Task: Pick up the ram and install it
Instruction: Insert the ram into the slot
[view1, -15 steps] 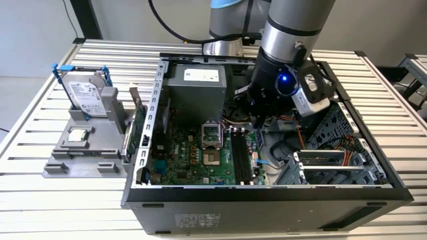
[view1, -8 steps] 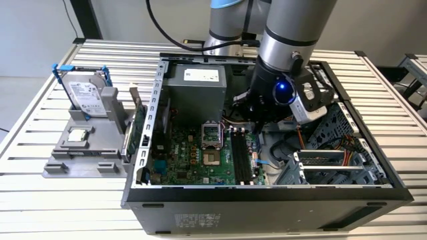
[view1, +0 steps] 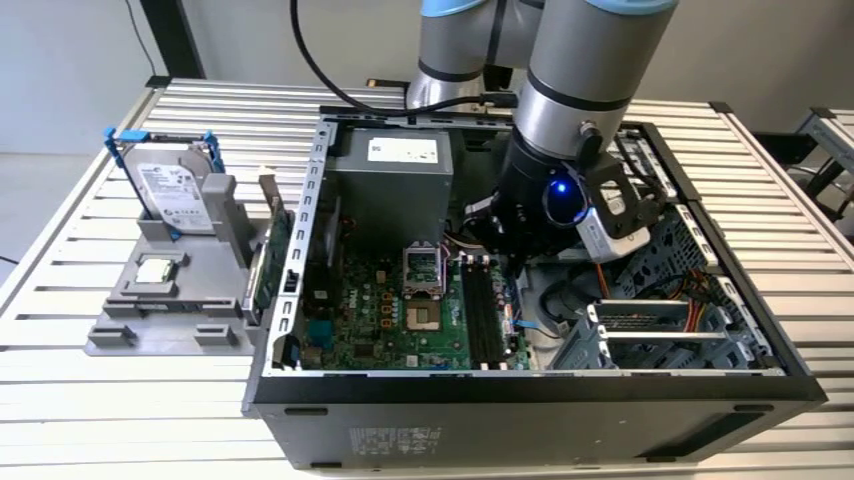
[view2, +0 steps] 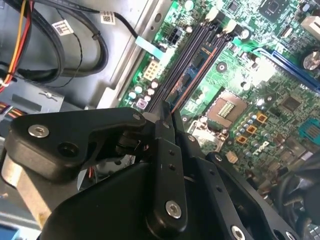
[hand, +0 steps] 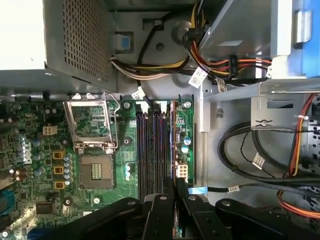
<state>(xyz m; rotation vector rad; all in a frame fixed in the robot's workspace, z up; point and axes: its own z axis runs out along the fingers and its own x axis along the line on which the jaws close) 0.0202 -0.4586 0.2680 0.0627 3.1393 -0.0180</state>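
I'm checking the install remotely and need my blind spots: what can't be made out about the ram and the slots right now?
- Exterior view: the arm does not cover the far end of the memory slots.
- Both wrist views: the gripper hides the slots' near end.
- The ram: it cannot be told apart from the slots, so whether it is seated cannot be told.
- Slot latches: too small to judge.

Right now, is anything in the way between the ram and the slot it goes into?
Nothing visible. The gripper holds the ram edge-on, lined up along the last of the black slots, and no cable crosses that slot. Whether it is seated, I cannot tell.
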